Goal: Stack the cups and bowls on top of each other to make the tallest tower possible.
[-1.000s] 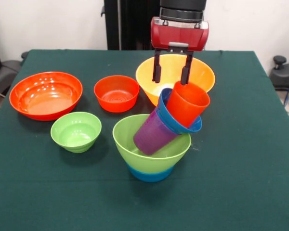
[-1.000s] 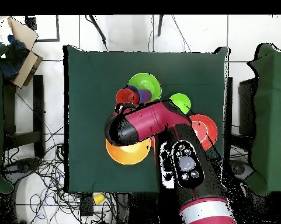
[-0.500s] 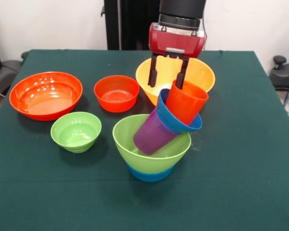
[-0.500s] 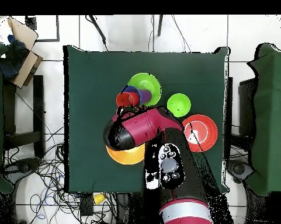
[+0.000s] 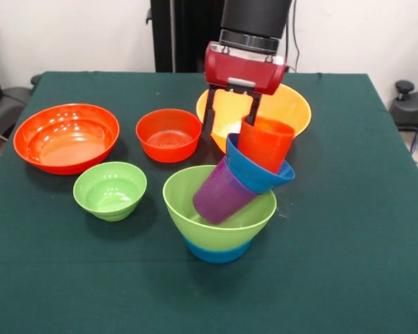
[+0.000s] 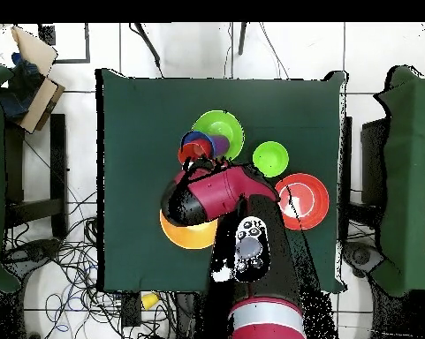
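gripper (image 5: 230,118) fingers spread apart — orange-red cup (image 5: 266,142) just below its left finger, tilted in the dark blue bowl (image 5: 254,174).

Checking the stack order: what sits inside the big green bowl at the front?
A purple cup leans tilted in the light green bowl, carrying a dark blue bowl and an orange-red cup. The green bowl's floor is partly covered.

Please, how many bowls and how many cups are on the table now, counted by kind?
Bowls: 7 (large orange-red, medium orange-red, yellow-orange, small light green, large light green, light blue, dark blue)
Cups: 2 (purple, orange-red)
Total: 9
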Robot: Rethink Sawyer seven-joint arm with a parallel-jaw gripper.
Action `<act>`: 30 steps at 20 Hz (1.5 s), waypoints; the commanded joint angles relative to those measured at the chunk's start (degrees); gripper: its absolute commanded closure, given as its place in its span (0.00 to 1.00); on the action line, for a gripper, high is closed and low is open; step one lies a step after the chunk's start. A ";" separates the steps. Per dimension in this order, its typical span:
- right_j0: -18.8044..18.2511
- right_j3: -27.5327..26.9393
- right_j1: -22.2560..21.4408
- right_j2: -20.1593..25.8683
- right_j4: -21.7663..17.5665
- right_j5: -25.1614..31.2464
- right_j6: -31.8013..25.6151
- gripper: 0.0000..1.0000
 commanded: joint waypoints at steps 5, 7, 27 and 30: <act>-0.48 -4.15 4.94 -3.07 1.98 -3.55 6.31 0.00; 0.51 -4.47 5.15 -4.67 2.17 -3.30 6.92 0.00; -3.63 -2.54 3.42 2.16 6.22 -4.03 2.50 0.00; -6.32 -2.01 2.62 6.37 7.18 -3.44 0.90 0.00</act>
